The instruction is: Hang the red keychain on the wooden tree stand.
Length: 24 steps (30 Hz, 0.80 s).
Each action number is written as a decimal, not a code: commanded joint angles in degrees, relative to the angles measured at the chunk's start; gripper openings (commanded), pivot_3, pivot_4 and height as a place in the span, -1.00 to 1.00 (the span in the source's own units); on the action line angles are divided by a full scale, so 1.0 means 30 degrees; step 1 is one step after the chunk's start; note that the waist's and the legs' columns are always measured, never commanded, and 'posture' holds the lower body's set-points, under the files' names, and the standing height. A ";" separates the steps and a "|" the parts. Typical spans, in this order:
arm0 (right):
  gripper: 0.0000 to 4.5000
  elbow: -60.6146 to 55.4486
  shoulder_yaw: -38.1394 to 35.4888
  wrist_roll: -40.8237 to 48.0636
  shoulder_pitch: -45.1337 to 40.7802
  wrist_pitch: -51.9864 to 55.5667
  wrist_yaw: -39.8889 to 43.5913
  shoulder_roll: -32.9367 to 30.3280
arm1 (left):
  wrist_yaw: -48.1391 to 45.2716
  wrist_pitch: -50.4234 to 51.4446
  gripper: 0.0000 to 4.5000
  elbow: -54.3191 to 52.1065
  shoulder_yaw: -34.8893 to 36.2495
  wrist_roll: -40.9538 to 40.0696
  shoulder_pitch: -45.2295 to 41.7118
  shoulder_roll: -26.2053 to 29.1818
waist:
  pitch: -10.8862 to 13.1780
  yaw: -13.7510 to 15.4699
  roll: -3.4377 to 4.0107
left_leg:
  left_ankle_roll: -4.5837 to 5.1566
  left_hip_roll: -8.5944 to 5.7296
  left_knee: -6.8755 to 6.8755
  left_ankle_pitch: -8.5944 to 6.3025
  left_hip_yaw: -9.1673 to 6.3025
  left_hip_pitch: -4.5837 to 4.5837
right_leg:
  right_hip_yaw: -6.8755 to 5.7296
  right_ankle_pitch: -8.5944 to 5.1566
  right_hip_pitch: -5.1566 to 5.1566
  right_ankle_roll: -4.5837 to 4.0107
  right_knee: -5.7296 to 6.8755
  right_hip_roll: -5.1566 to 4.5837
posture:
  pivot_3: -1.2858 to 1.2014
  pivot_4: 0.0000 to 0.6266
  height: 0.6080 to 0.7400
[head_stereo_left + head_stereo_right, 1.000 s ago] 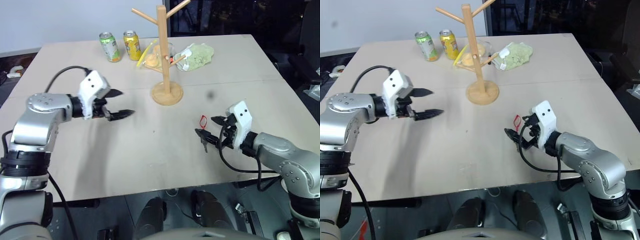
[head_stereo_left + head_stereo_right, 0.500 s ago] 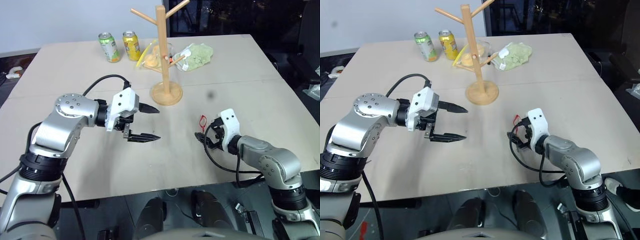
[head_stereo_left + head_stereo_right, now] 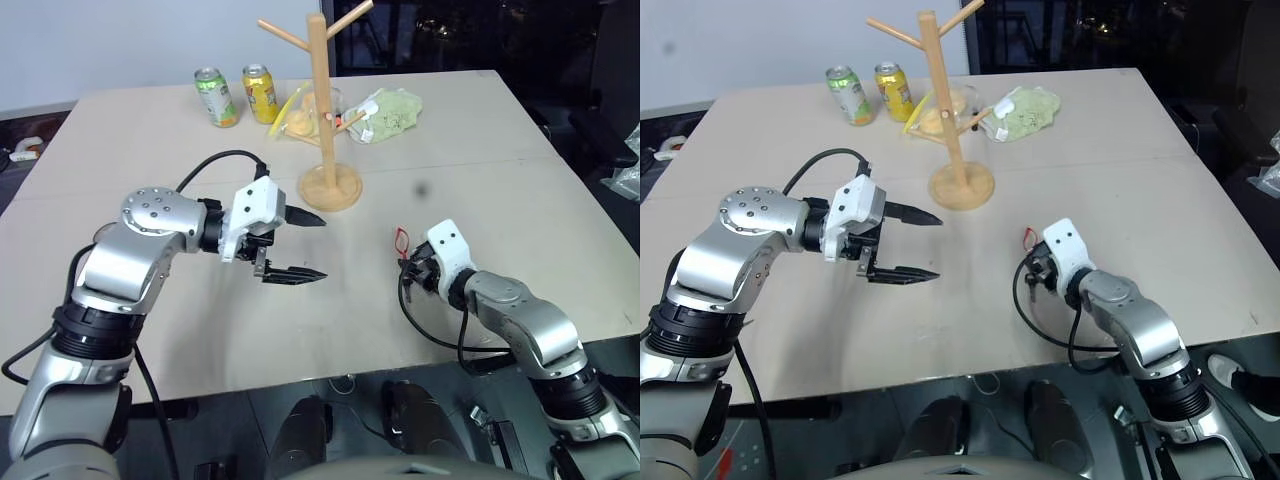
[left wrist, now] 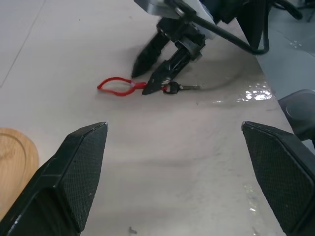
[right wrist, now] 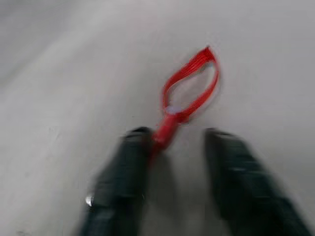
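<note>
The red keychain [image 4: 118, 87] lies flat on the table right of centre, its small dark key [image 4: 182, 88] at the end nearer me. My right gripper [image 3: 410, 270] is low over it, tips on the table where cord and key meet. Its fingers [image 5: 123, 162] still stand a little apart, and the red loop [image 5: 189, 96] rests against one of them. My left gripper [image 3: 322, 248] hovers wide open over the table's middle, pointing at the keychain with nothing in it. The wooden tree stand [image 3: 318, 100] stands upright behind, on its round base [image 3: 332, 187].
At the back of the table are two drink cans [image 3: 216, 95] [image 3: 262, 92], a clear bag of snacks [image 3: 300, 115] and a green packet [image 3: 392, 110] just behind the stand. The table's front edge [image 3: 300, 385] runs close below both arms.
My left arm swung right toward the table's middle, then held still. My right gripper sank onto the keychain and its fingers drew much closer together.
</note>
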 commanded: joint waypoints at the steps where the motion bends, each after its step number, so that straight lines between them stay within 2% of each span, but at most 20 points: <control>1: -0.97 -0.0110 0.0735 -0.0637 0.0135 -0.0819 0.0905 -0.0199 | -0.0009 0.0084 1.00 -0.0469 0.0253 -0.0217 -0.0355 0.0002 | 0.0000 -0.0064 0.0000 | 0.0000 0.0000 -0.0005 0.0000 0.0001 0.0000 | 0.0002 0.0000 -0.0001 0.0000 -0.0002 0.0000 | 0.03 -0.52 1.00; 9: -0.97 -0.0357 -0.0274 -0.0959 0.0682 -0.1512 0.1895 -0.0646 | 0.0063 0.0272 1.00 -0.0588 0.0429 -0.0381 -0.0264 -0.0034 | 0.0001 -0.0031 0.0001 | 0.0000 -0.0008 -0.0005 -0.0001 -0.0002 -0.0009 | -0.0001 -0.0002 0.0000 0.0001 -0.0015 -0.0012 | 0.03 -0.52 1.00; 15: -0.97 -0.2528 -0.3459 0.0679 0.1337 -0.5634 0.3265 -0.0044 | 0.1469 0.3087 1.00 -0.0943 0.2456 -0.2625 -0.0135 -0.0091 | 0.0010 -0.0013 0.0006 | 0.0002 -0.0016 -0.0006 -0.0001 -0.0007 -0.0041 | -0.0002 0.0000 -0.0013 0.0005 -0.0026 -0.0024 | 0.03 -0.52 1.00; 20: -0.97 -0.2171 -0.3163 -0.0858 -0.0507 -0.9636 0.2768 0.1332 | 0.3991 0.5730 1.00 -0.1372 0.4499 -0.4706 -0.0245 -0.0750 | 0.0011 -0.0136 0.0008 | 0.0001 0.0000 -0.0008 -0.0001 -0.0007 -0.0009 | -0.0008 0.0000 -0.0010 0.0006 -0.0010 -0.0007 | 0.03 -0.52 1.00; 24: -0.97 0.1236 -0.1636 -0.3798 -0.3690 -1.2841 0.1576 0.2900 | 0.6463 0.6686 1.00 -0.1262 0.5989 -0.5631 -0.0628 -0.1691 | 0.0012 -0.0172 0.0010 | -0.0004 -0.0004 -0.0007 0.0002 -0.0019 -0.0008 | -0.0013 0.0003 -0.0008 0.0002 -0.0007 -0.0012 | 0.03 -0.52 1.00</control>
